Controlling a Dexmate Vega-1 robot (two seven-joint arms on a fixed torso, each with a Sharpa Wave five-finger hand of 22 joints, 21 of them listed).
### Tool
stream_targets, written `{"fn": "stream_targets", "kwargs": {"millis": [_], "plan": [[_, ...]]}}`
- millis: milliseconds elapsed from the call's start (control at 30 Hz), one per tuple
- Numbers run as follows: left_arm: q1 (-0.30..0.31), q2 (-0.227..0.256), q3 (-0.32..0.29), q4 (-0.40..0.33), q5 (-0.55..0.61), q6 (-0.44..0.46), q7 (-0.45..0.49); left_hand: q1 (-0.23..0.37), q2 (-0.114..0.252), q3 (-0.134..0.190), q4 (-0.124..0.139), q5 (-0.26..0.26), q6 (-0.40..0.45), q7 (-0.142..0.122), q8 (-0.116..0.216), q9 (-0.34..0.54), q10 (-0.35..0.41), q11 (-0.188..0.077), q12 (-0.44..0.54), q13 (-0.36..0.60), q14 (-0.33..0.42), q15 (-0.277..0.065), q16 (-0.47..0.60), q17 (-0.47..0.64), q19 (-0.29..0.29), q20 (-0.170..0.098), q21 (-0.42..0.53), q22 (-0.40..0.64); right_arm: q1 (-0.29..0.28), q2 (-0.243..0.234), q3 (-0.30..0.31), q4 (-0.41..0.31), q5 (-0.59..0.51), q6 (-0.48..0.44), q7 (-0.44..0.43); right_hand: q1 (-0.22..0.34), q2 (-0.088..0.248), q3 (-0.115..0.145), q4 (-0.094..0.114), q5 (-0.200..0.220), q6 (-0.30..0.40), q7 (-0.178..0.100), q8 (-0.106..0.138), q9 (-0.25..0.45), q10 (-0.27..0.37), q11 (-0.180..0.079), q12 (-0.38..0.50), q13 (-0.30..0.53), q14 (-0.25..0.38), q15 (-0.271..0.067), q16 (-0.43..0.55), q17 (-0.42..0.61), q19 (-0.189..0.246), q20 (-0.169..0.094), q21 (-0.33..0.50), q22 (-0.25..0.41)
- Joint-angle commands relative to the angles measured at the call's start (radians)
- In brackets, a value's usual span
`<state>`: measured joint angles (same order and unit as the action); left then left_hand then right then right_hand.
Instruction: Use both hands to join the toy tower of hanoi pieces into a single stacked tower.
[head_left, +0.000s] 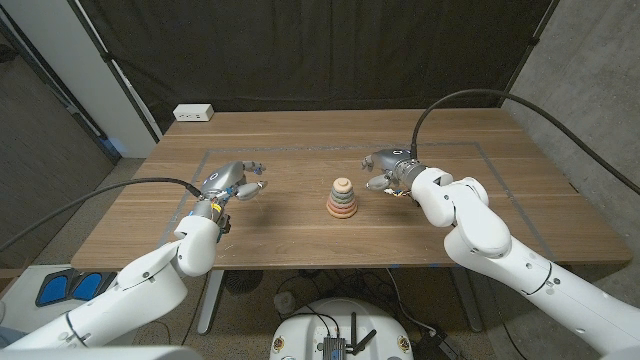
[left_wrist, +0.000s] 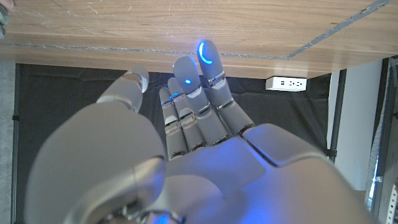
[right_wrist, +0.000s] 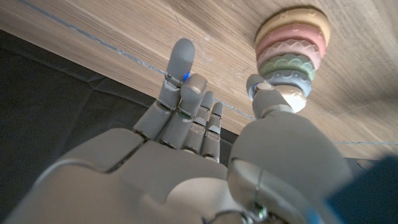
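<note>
A single stacked toy tower of pastel rings, widest at the base, stands at the middle of the wooden table; its rings also show in the right wrist view. My right hand hovers just to the right of the tower, apart from it, fingers part open and holding nothing. My left hand is well to the left of the tower, fingers apart and empty. In the wrist views the fingers of the left hand and the fingers of the right hand are partly curled.
A white power strip lies at the table's back left corner, also seen as the power strip in the left wrist view. Thin taped lines frame a work area. Dark curtains hang behind.
</note>
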<state>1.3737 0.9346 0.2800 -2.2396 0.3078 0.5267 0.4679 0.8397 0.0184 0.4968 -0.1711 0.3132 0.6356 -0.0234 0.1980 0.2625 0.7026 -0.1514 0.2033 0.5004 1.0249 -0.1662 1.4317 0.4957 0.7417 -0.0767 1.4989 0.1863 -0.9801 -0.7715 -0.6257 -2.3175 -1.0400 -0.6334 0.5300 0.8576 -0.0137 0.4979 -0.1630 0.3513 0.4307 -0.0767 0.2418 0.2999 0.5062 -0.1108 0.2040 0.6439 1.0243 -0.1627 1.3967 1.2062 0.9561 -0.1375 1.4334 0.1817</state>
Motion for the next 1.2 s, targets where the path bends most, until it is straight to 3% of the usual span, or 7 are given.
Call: {"fn": "stream_targets", "kwargs": {"millis": [33,200,433,933,1200], "plan": [[-0.055,-0.030,0.047,-0.012,0.035,0.085,0.000,-0.006,-0.010,-0.001,-0.001,0.000,-0.004,-0.003,0.001,0.004,-0.005,0.003,-0.001,0.000,-0.004,-0.053,-0.003,-0.001,-0.009,-0.128,0.000,0.002,-0.136,-0.002,0.098,-0.021,0.086,-0.096,-0.213,0.010,0.004,0.010,-0.001,0.001,0.013,0.001,0.010,0.006,0.014,-0.003,0.006,0.001,0.004,-0.055,0.005,-0.001,-0.003,-0.081,-0.003,0.003],[-0.056,-0.021,0.026,-0.002,0.003,0.042,-0.005,-0.006,-0.011,-0.002,0.000,0.000,-0.006,-0.002,0.001,0.004,-0.008,0.004,-0.001,-0.001,-0.004,-0.053,-0.003,-0.002,-0.010,-0.128,0.000,0.002,-0.144,0.019,0.066,0.011,0.074,-0.131,-0.314,0.017,0.008,0.013,-0.003,0.002,0.025,-0.006,0.016,0.010,0.027,-0.014,0.008,-0.002,0.012,-0.056,0.010,0.005,-0.001,-0.081,-0.001,0.004],[-0.075,-0.027,0.033,0.011,0.002,0.039,-0.001,-0.005,-0.011,-0.001,0.000,0.000,-0.007,-0.001,0.001,0.005,-0.008,0.005,0.000,-0.001,-0.003,-0.053,-0.002,-0.003,-0.010,-0.128,0.000,0.002,-0.134,0.009,0.062,0.053,0.104,-0.154,-0.385,0.024,0.010,0.014,-0.004,0.002,0.036,-0.010,0.023,0.014,0.044,-0.024,0.012,-0.003,0.034,-0.055,0.026,0.015,0.008,-0.080,0.006,0.007],[-0.162,-0.085,0.094,0.087,-0.018,0.062,0.000,-0.006,-0.011,-0.001,0.001,-0.001,-0.009,-0.001,0.002,0.005,-0.009,0.005,0.001,-0.002,-0.001,-0.053,0.001,-0.004,-0.010,-0.128,0.002,0.003,-0.132,-0.029,0.091,0.205,0.271,-0.061,-0.648,0.023,0.008,0.014,-0.002,0.001,0.047,-0.015,0.029,0.016,0.037,-0.022,0.007,0.000,0.038,-0.054,0.032,0.015,0.003,-0.079,0.005,0.005],[-0.197,-0.093,0.126,0.107,-0.013,0.077,0.008,-0.007,-0.013,-0.002,0.001,-0.001,-0.012,-0.001,0.002,0.005,-0.016,0.004,-0.001,-0.004,-0.003,-0.053,0.001,-0.006,-0.010,-0.128,0.001,0.002,-0.099,-0.052,0.058,0.246,0.291,-0.068,-0.684,0.022,0.006,0.013,-0.002,0.000,0.051,-0.017,0.030,0.016,0.045,-0.024,0.009,0.001,0.039,-0.054,0.035,0.017,-0.002,-0.079,0.004,0.005]]}}
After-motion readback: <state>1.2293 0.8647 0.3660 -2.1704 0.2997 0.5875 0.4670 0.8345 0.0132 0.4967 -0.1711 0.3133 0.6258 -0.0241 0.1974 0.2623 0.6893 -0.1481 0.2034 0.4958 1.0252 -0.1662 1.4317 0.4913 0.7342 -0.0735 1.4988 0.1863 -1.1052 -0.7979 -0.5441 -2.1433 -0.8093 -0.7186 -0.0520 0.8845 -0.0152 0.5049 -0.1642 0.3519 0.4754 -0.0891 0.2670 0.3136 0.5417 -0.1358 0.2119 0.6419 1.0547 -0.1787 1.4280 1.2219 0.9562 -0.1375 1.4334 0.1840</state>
